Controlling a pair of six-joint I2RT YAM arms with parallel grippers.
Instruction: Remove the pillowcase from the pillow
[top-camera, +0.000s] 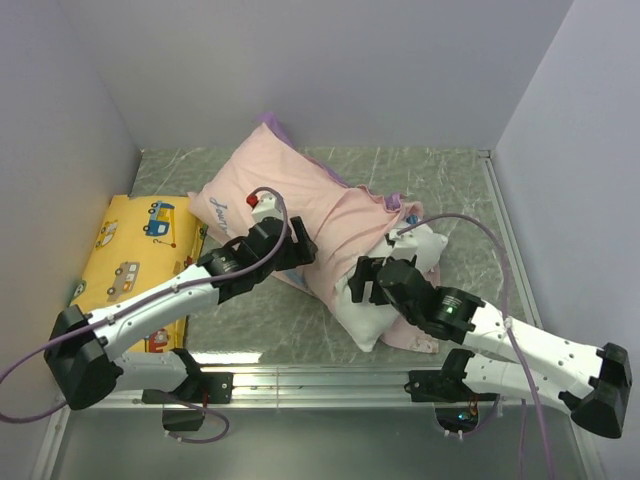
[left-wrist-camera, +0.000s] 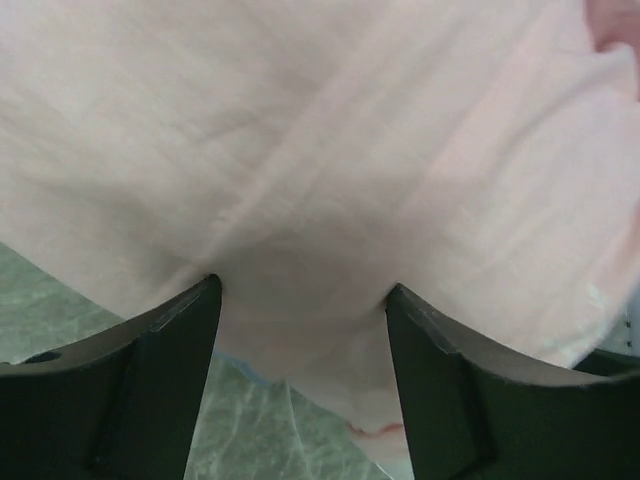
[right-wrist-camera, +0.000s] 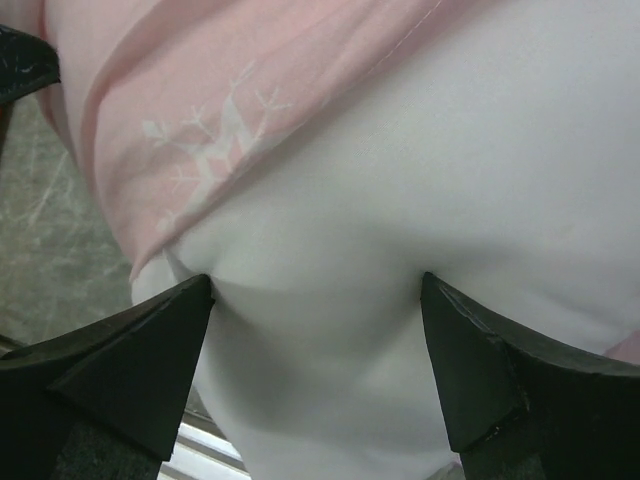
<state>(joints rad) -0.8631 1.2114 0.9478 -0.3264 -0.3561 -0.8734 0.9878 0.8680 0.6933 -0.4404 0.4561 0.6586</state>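
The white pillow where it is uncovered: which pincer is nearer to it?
Right. The right pincer presses, open, on the bare white pillow; the left pincer rests against the pink pillowcase, farther along.

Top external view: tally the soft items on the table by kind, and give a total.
Pillows: 2, the plain white puffy pillow and the yellow vehicle-print pillow.
Pillowcases: 1, the pale pink fabric pillowcase.
Total: 3.
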